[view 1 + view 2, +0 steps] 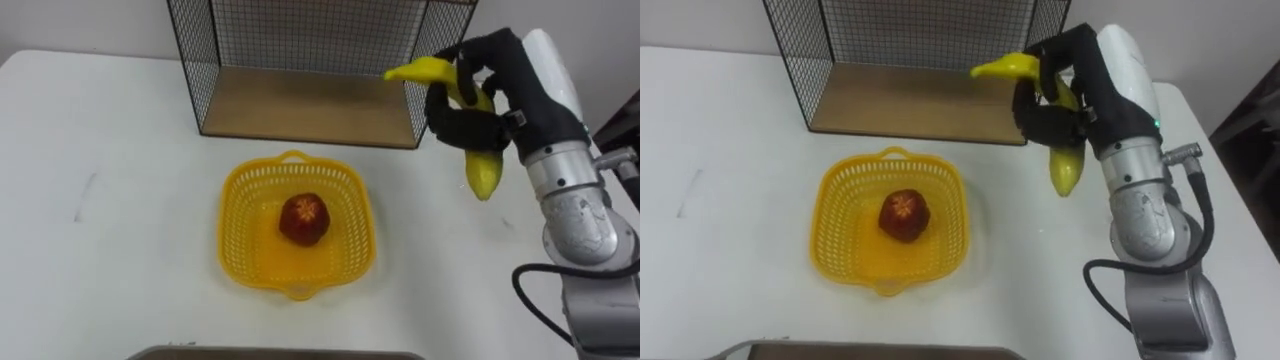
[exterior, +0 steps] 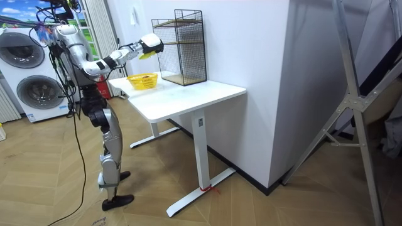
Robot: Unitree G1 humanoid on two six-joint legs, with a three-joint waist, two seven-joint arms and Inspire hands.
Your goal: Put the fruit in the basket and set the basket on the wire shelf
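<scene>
My right hand is shut on a yellow banana, held in the air to the right of the yellow plastic basket. A red apple lies in the basket, which sits on the white table. Behind the basket stands the black wire shelf with a wooden floor board. In the room view I stand at the table's end, right hand raised with the banana near the wire shelf and the basket below.
A grey edge shows at the table's near rim. In the room view washing machines stand behind me and a metal stand is at the room view's right.
</scene>
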